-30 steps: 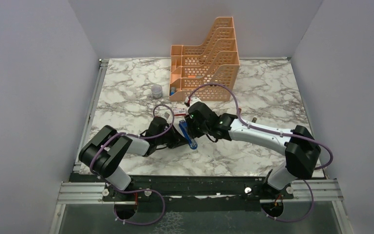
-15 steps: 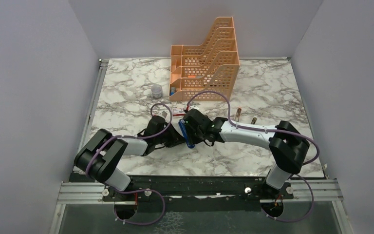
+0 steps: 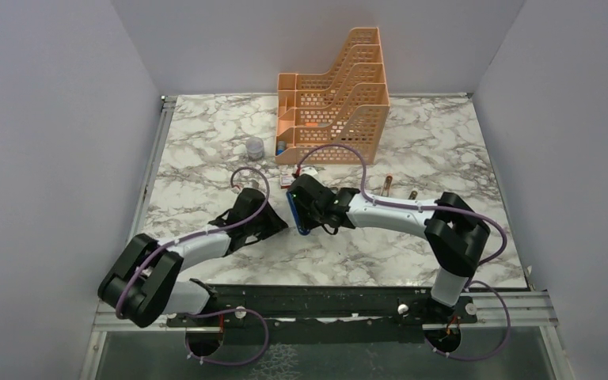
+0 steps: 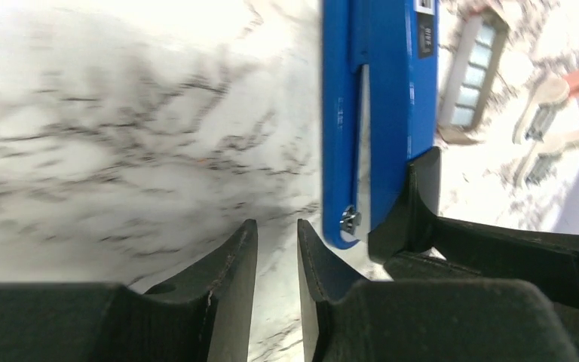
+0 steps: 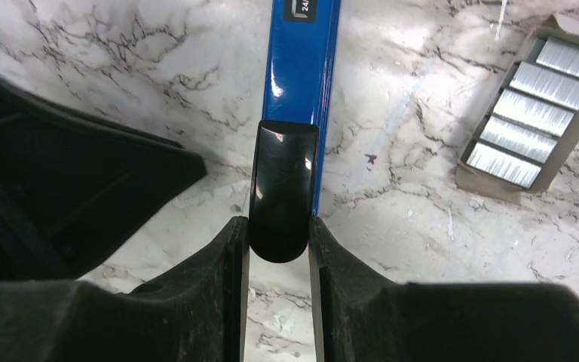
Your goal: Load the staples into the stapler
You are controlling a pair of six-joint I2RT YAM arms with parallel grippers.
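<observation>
Where the jaws of the right gripper met, they were clamped on the black end of the stapler, one finger against each side of it. The blue body ran straight away from the fingertips along the marble table. Beyond those jaws and off to their right lay the staples, silver strips in an open tray, apart from the stapler. The jaws of the left gripper stood almost closed, with only a thin slit between them and nothing in it. Just to their right lay the stapler's blue end with its small metal rivet, and a black finger of the right gripper touched its other side. Farther out, past the staples, stood an orange file rack.
</observation>
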